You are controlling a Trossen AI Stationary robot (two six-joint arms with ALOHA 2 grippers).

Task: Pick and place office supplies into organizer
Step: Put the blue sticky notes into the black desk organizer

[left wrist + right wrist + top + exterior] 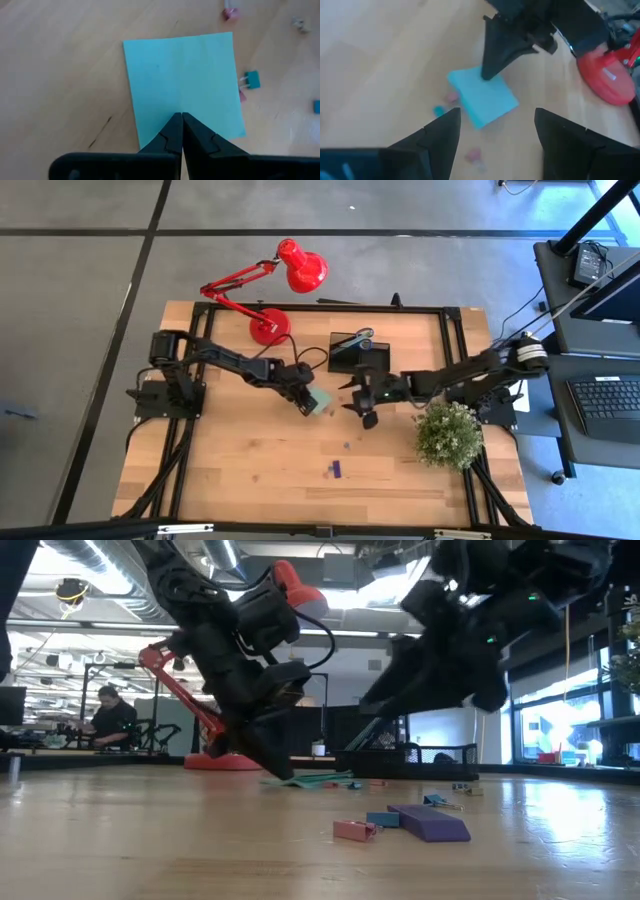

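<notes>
Fingers of the left gripper [182, 120] were pressed together, tips on the sticky-note pad [184, 80], which lay flat near the table's [250, 470] middle. Just beside it, toward the right edge, the right gripper [497, 125] hovered spread wide.

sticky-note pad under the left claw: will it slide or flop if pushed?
The sticky-note pad lies flat on the smooth wooden table, so it probably slides rather than tips. It looks like a thin paper stack, likely light, and its top sheets may flex. The left claw, fingers together, sits at its edge.
</notes>
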